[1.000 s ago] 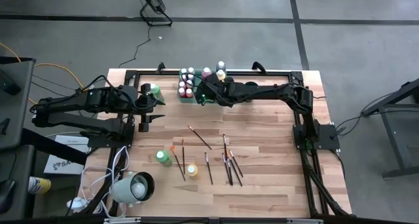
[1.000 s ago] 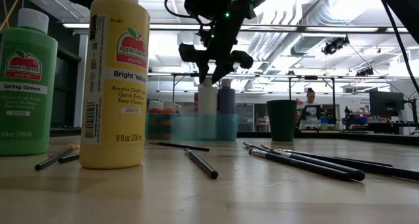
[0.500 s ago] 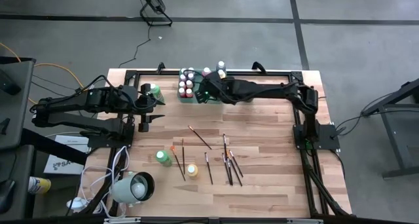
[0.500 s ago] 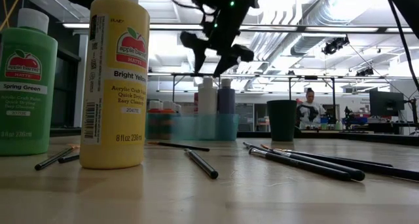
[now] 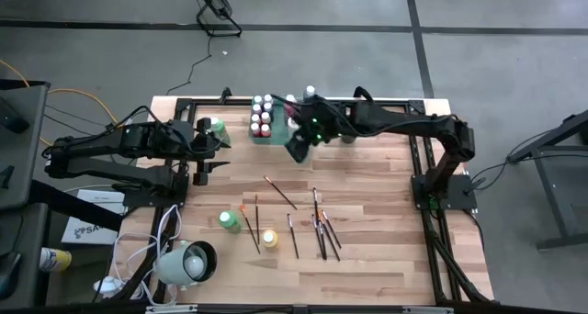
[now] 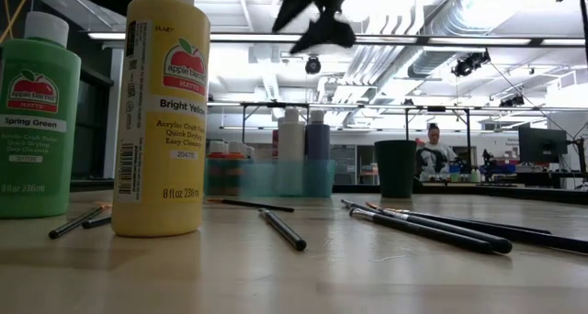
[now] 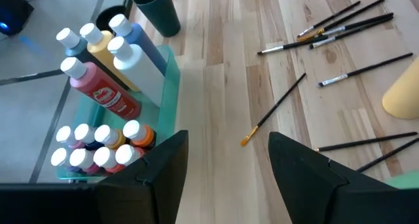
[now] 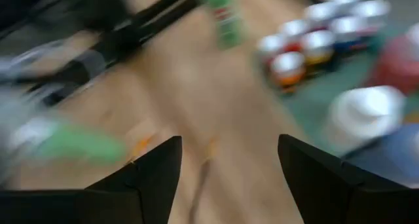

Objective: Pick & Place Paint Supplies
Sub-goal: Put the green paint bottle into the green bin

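A translucent green tray (image 5: 276,138) at the table's far middle holds several small capped paint bottles (image 7: 98,149) and tall ones, among them a white bottle (image 7: 134,60) and a red one (image 7: 98,86). My right gripper (image 5: 296,149) hangs open high above the tray's near side, at the top of the low view (image 6: 312,11), with nothing between its fingers (image 8: 229,142). My left gripper (image 5: 220,144) waits open at the far left (image 7: 227,137). A yellow bottle (image 6: 165,121), a green bottle (image 6: 37,121) and several brushes (image 5: 322,229) stay on the wood.
A dark cup (image 7: 157,11) stands beside the tray. Another green bottle (image 5: 218,126) stands upright by my left arm. One brush (image 5: 280,192) lies alone mid-table. A round white-and-dark object (image 5: 188,262) sits at the near left corner. A person (image 6: 434,149) is in the room behind.
My right gripper has opened just above the tall white bottle in the tray, then risen well clear of it and swung toward the table's near edge, tipping as it went. The white bottle stays upright in the tray.
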### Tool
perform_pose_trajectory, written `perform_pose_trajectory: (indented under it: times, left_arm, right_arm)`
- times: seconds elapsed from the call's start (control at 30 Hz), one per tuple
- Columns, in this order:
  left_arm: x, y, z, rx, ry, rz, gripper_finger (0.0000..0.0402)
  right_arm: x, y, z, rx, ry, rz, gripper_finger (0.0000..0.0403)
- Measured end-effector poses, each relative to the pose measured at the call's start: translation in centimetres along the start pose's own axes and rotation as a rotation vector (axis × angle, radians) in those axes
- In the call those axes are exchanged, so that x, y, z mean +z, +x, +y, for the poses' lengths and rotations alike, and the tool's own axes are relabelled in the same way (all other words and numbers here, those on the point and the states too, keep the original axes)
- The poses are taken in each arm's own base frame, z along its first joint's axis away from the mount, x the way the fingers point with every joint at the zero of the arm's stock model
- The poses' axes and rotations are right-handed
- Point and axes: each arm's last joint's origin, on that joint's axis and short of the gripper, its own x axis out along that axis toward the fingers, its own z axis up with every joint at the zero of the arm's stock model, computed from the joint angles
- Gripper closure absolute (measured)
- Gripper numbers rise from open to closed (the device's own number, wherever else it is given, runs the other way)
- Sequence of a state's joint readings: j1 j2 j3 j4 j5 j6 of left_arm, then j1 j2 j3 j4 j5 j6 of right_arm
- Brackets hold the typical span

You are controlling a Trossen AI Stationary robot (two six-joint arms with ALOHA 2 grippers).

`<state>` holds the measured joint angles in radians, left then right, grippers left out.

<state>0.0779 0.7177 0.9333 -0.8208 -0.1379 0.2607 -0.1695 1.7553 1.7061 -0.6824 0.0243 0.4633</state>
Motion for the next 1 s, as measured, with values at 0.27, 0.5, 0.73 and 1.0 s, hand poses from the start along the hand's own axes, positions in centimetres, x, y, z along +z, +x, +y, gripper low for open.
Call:
perform_pose_trajectory:
  times: [0.27, 0.5, 0.73, 1.0]
  left_arm:
    - [-0.5, 0.0, 0.1, 0.070, -0.029, 0.066, 0.0195]
    - [-1.6, -0.4, 0.9, 0.415, -0.102, 0.207, 0.0195]
    - [-2.0, -0.3, 1.6, 0.503, -0.179, 0.258, 0.0195]
    - [-3.0, -0.4, 3.4, 0.494, -0.231, 0.331, 0.0195]
  right_arm:
    - [-2.0, -1.7, 3.1, 0.097, -0.106, 0.088, 0.0157]
    - [-3.2, -2.0, 4.4, 0.005, -0.149, 0.064, 0.0157]
    - [-3.0, -2.3, 4.5, -0.010, -0.125, 0.038, 0.0157]
    - [-2.2, -6.2, 4.3, 0.028, -0.215, -0.043, 0.0157]
